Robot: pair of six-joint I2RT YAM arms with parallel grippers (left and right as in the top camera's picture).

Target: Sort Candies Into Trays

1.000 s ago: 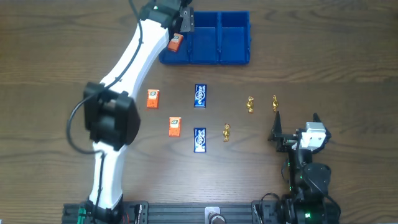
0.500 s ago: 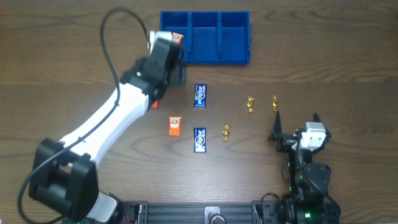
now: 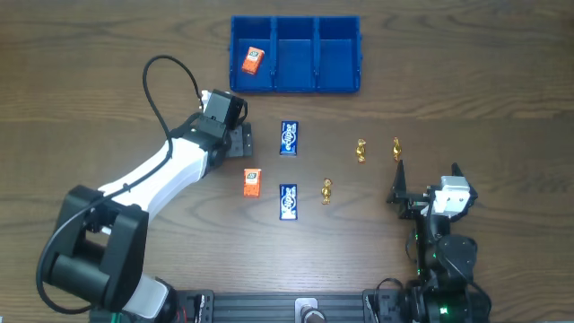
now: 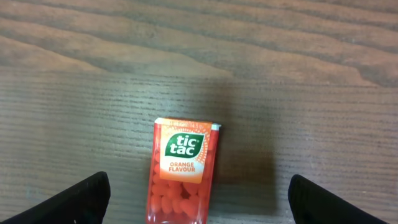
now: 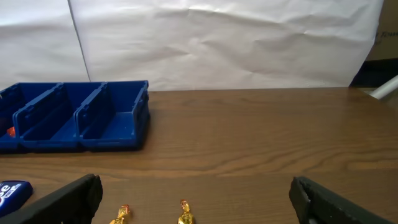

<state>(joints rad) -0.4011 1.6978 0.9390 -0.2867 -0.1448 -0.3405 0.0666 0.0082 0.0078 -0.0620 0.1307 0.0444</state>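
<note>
One orange candy box (image 3: 253, 60) lies in the left compartment of the blue tray (image 3: 296, 88). My left gripper (image 3: 239, 139) hangs open just above a second orange box (image 4: 183, 174), which sits between its fingers (image 4: 81, 199) in the left wrist view. A third orange box (image 3: 252, 182) lies closer to me on the table. Two blue packs (image 3: 288, 138) (image 3: 288, 202) and three gold candies (image 3: 360, 151) (image 3: 395, 147) (image 3: 327, 191) are spread over the table. My right gripper (image 3: 426, 184) stands open near its base, holding nothing.
The tray's middle and right compartments hold nothing. In the right wrist view the blue tray (image 5: 112, 118) stands far off, with two gold candies (image 5: 121, 214) (image 5: 185, 214) close in front. Bare wood lies right of the tray and along the table's left side.
My left gripper let go of an orange box in the tray's left compartment. It then drew back towards me and came down over the orange box on the table.
</note>
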